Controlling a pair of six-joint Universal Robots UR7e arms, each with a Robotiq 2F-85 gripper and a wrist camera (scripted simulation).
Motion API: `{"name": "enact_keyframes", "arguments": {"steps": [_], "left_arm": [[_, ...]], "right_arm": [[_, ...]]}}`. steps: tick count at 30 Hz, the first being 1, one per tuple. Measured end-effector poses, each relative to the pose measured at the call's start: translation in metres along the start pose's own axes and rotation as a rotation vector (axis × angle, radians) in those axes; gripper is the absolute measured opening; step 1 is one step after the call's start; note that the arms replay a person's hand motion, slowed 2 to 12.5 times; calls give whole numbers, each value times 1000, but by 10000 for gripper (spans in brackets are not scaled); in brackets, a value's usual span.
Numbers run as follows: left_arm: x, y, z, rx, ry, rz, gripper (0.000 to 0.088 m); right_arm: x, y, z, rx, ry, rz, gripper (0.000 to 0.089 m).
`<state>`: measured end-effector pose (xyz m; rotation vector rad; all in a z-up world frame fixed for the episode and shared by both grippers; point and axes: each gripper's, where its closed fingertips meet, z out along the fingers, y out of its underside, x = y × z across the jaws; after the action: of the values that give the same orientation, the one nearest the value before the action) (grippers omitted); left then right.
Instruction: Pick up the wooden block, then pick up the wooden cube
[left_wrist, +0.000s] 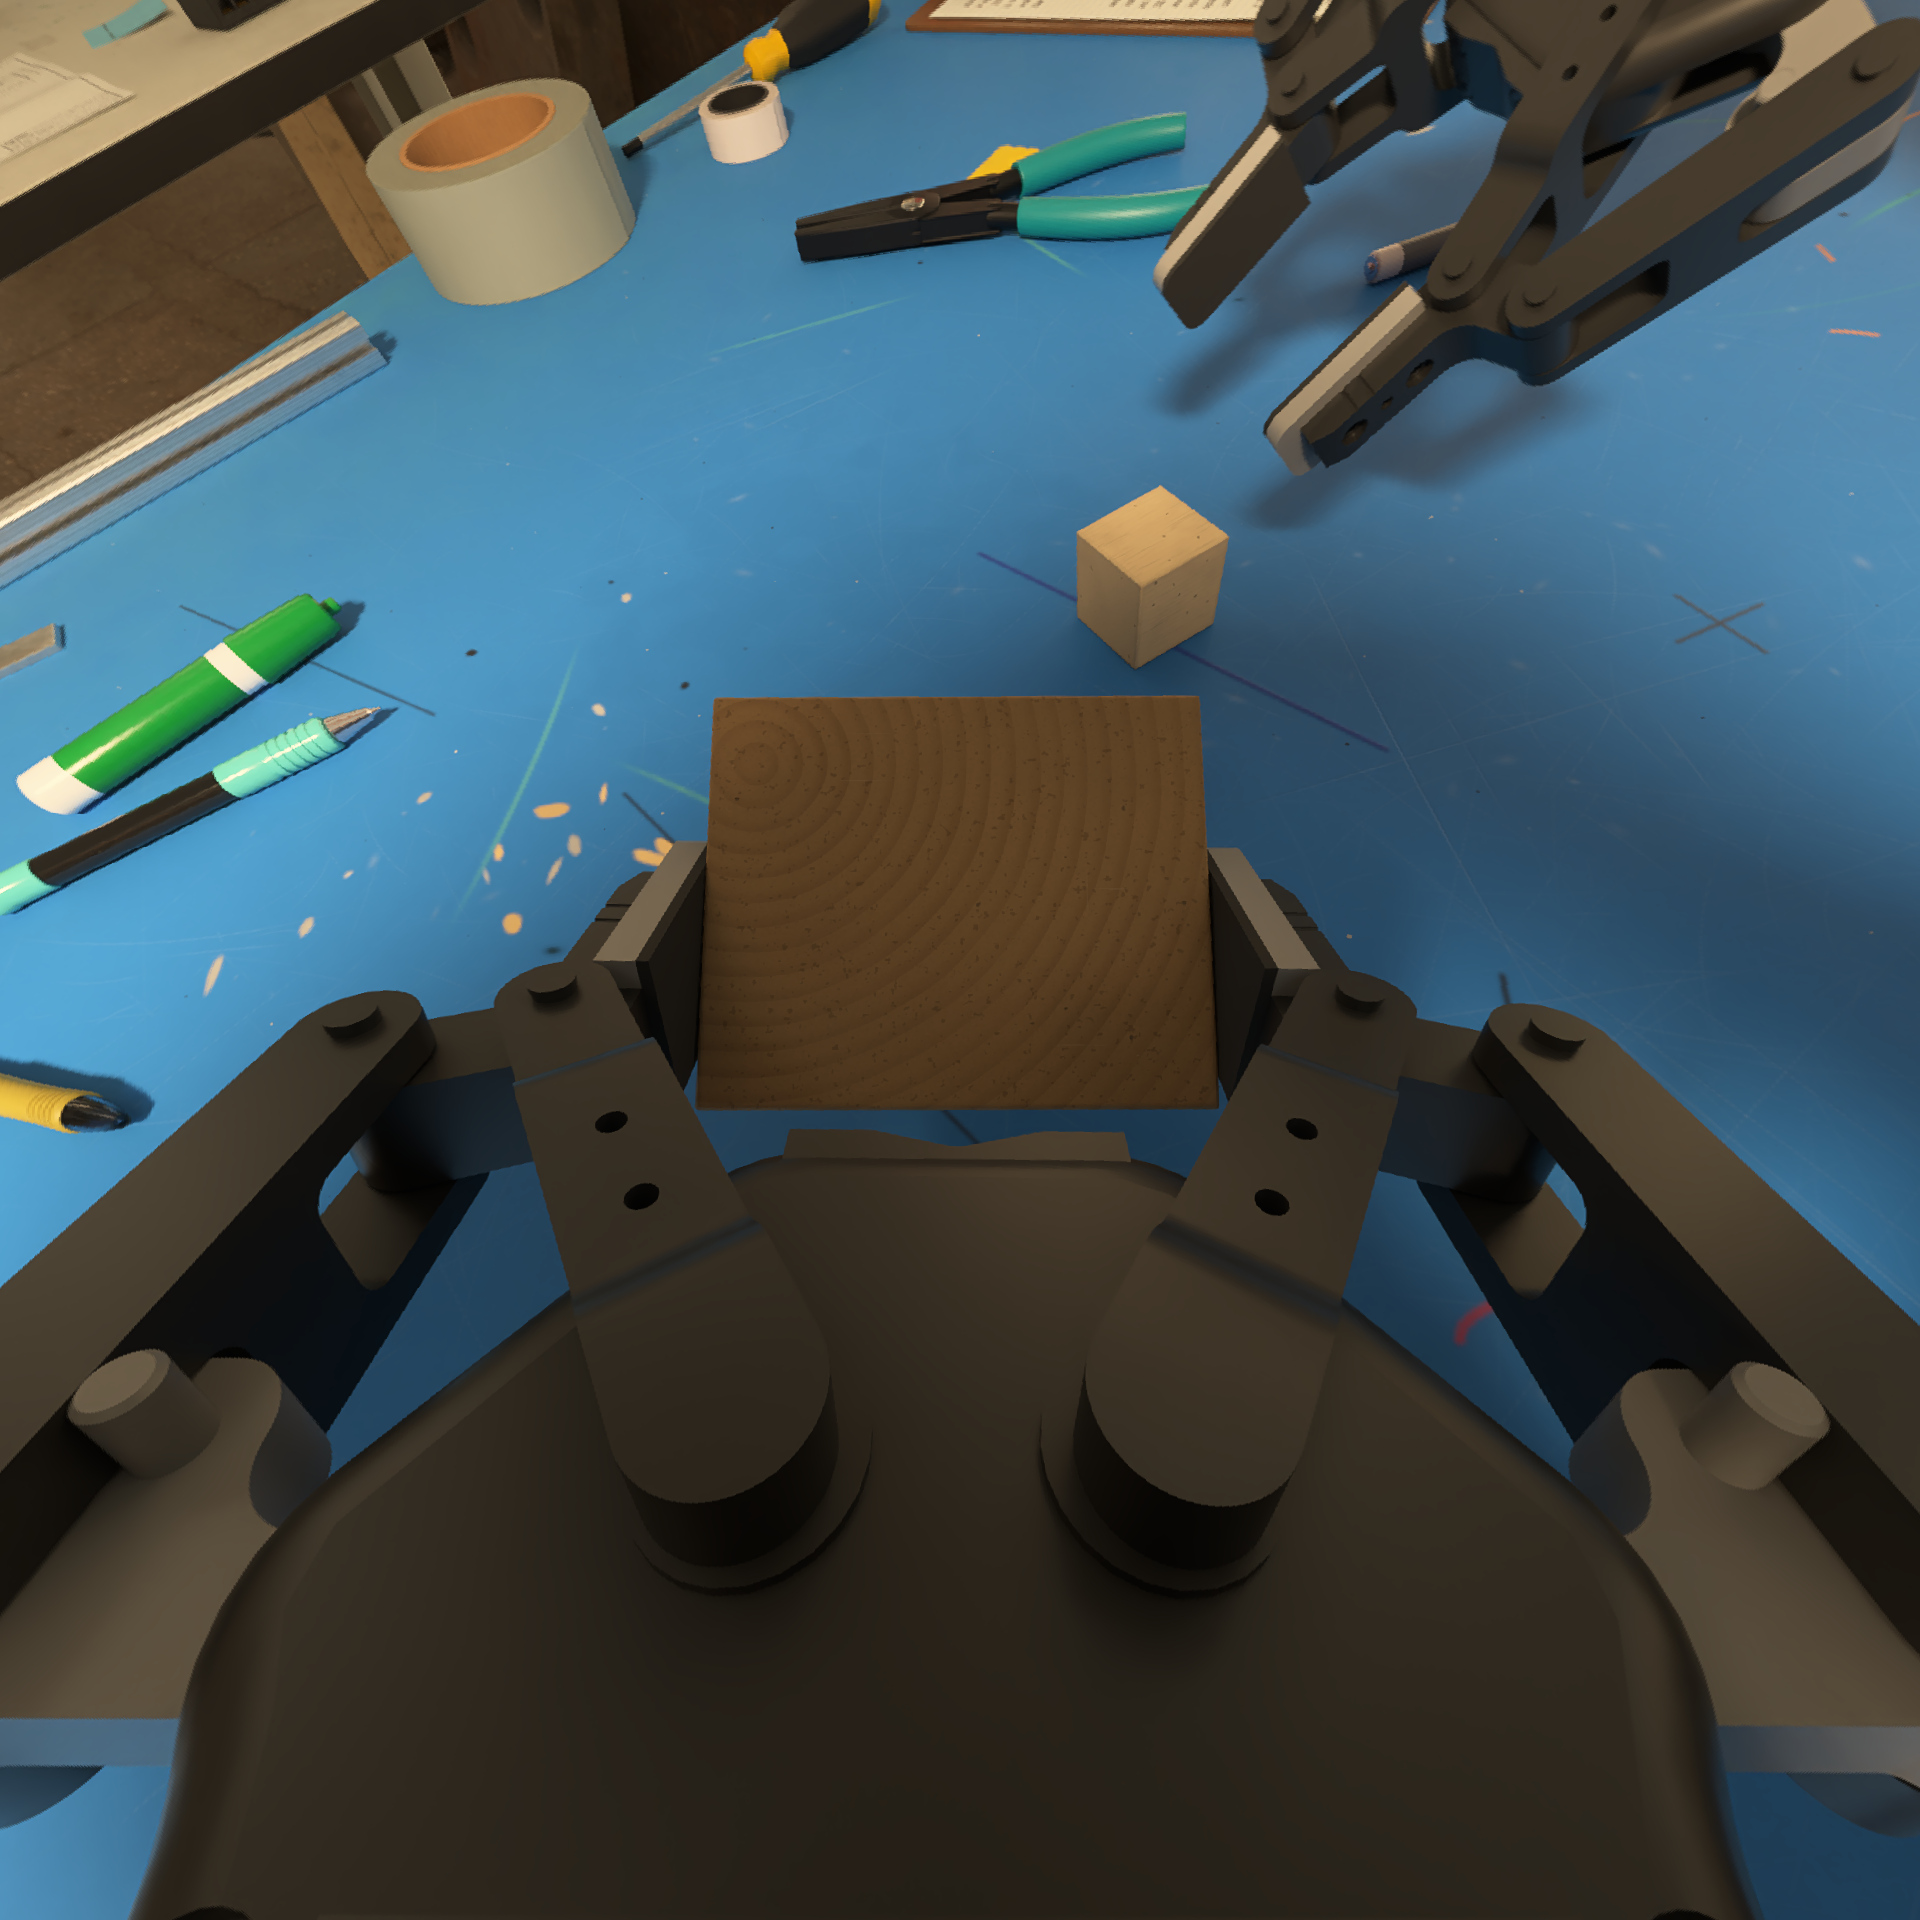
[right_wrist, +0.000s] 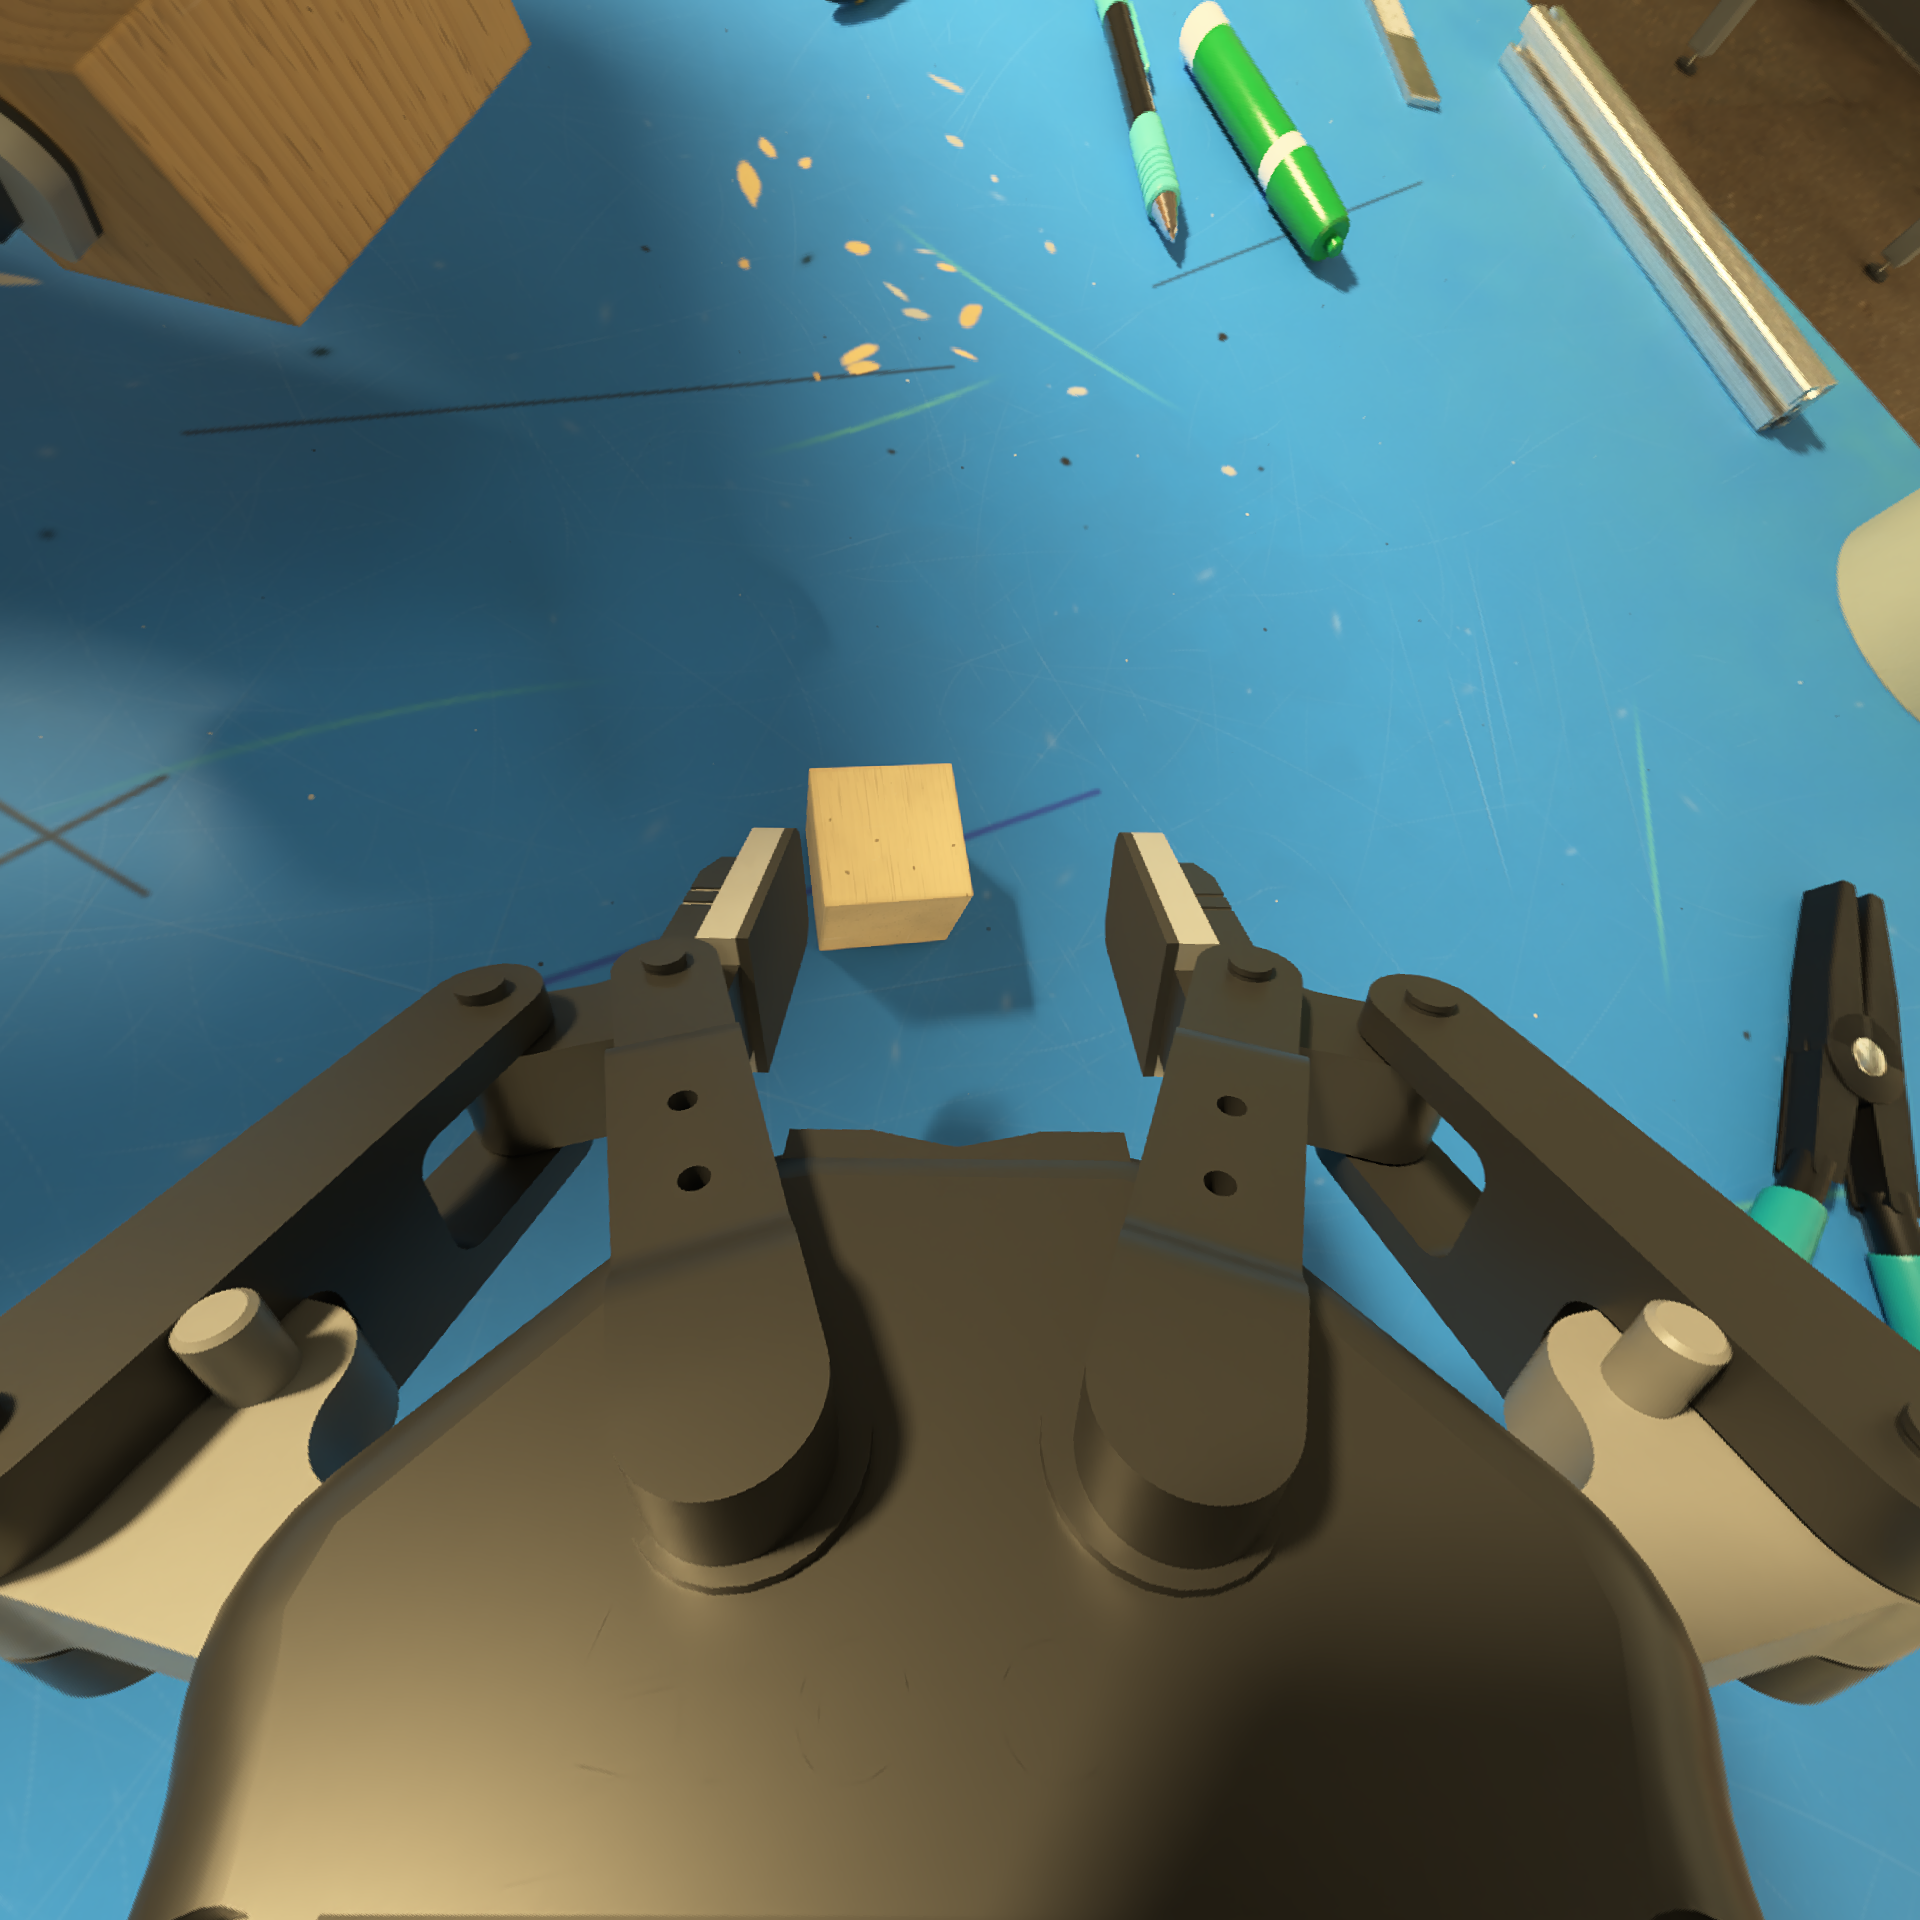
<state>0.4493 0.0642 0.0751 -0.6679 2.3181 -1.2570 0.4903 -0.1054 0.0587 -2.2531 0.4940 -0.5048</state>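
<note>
The left gripper is gripping the wooden block in its jaws, while the right gripper, jaws wide, is hovering clear of the wooden cube resting mid-counter, ungrasped.

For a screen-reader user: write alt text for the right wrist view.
The right gripper hangs open above a blue table, with the small pale wooden cube sitting on the table beyond its fingers, nearer the left one. At upper left, the larger brown wooden block is held off the table; a pen and green marker lie farther back.
</note>
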Motion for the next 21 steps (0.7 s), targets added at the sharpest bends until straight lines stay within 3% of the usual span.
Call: {"name": "enact_keyframes", "arguments": {"steps": [13,21], "left_arm": [[-1,-5,-3,17,-8,0,736],[-5,-1,-6,15,-23,-15,736]], "right_arm": [[1,8,23,-94,-59,-55,727],[-5,16,36,-146,-85,-98,716]]}}
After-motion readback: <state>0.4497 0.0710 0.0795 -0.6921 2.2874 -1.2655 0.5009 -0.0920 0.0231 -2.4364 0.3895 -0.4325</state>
